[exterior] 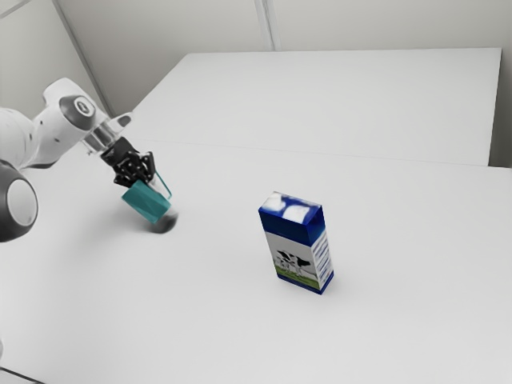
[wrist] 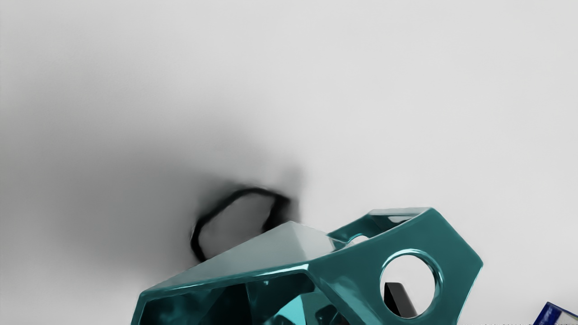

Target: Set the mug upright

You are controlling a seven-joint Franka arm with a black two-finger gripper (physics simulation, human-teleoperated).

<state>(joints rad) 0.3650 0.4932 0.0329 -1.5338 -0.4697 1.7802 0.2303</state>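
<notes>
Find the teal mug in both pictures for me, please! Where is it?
Exterior view: the mug is tilted, by the end effector, toward the view's left.
Wrist view: it's up close to the camera, with the side that has a round hole nearest the carton.
Shared landmark: the blue-and-white milk carton.

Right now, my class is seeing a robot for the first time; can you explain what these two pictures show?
The machine is a single robot arm with a black two-finger gripper. The exterior view looks from beside it; the wrist view comes from a camera on its hand, so the mug looks large there. The gripper holds a teal mug, tilted rather than upright. A blue-and-white milk carton with cow pictures stands on the white table.
</notes>
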